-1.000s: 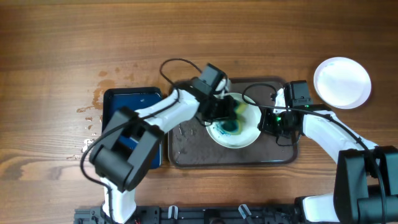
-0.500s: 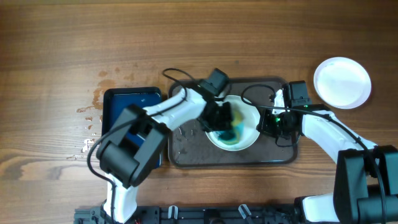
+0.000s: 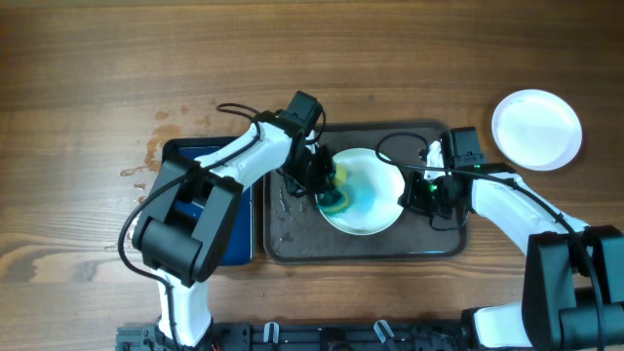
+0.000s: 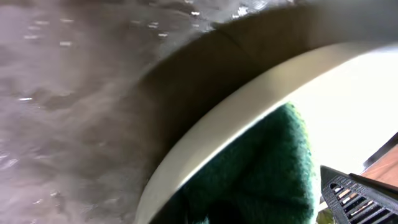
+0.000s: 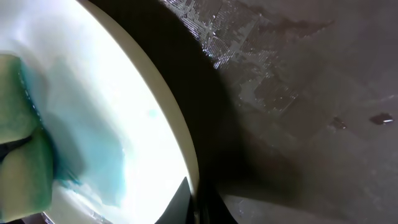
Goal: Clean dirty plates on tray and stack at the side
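A white plate (image 3: 372, 192) with smeared teal marks lies on the dark tray (image 3: 292, 234). My left gripper (image 3: 324, 185) is shut on a green-and-yellow sponge (image 3: 334, 193) pressed on the plate's left part; the sponge fills the left wrist view (image 4: 261, 180) beside the plate's rim (image 4: 205, 127). My right gripper (image 3: 417, 192) is shut on the plate's right rim (image 5: 186, 149), with one finger (image 5: 180, 202) inside and one outside. A clean white plate (image 3: 536, 129) lies on the table at the far right. A third plate is not in view.
A deep-blue basin (image 3: 205, 156) stands left of the tray, partly under my left arm. Water drops lie on the wood (image 3: 146, 166) left of the basin. The tray's surface is wet (image 5: 261, 81).
My left gripper has slid the sponge from the plate's middle to its left edge, leaving a teal smear. My right gripper has stayed on the rim.
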Motion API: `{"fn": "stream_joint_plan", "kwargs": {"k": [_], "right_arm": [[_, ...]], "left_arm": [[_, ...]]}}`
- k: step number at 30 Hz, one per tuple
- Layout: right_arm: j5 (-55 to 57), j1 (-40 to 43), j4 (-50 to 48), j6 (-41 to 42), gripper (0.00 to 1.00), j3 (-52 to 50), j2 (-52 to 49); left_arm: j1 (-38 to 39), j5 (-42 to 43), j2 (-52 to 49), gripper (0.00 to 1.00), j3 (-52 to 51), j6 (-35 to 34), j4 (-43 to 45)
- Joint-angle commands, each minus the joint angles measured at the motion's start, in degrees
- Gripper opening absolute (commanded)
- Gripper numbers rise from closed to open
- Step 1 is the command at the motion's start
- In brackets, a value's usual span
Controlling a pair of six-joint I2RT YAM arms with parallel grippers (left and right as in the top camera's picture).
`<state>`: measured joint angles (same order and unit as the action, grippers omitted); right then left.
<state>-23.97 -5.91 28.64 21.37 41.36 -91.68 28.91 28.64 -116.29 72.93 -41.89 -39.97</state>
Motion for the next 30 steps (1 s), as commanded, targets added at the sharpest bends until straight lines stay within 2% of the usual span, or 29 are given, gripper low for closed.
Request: {"fn": "stream_joint_plan", "kwargs": {"k": [1,6,9,14,18,23,30], "right_arm": [[1.86,0.50,0.55,0.26,0.04,-0.50,-0.74],[1.84,0.50,1.20,0.07,0.04,-0.50,-0.74],[1.84,0.50,1.49,-0.33,0.04,-0.50,-0.74],[1.81,0.50,1.66,-0.35,0.05,-0.50,-0.74],[1.81,0.50,1.68,-0.35,0.04,-0.50,-0.74],[1.84,0.50,2.38,-0.37,0.04,-0.50,-0.74],[1.84,0.50,2.25,-0.33,0.04,-0.50,-0.74]], "left_arm": [[4.68,-2.49,-3.30,0.04,-2.40,2.36,5.79],[10.58,0.33,-3.30,0.04,-2.40,4.17,13.18],[12.74,1.38,-3.54,0.04,-2.40,4.26,15.15],[15.58,7.63,-5.22,0.04,-2.40,5.01,19.19],[16.15,7.43,-6.34,0.04,-2.40,3.87,19.34],[11.91,0.92,-6.36,0.04,-2.40,-0.63,14.78],[1.40,-3.48,-6.36,0.04,-2.40,1.20,5.51]]}}
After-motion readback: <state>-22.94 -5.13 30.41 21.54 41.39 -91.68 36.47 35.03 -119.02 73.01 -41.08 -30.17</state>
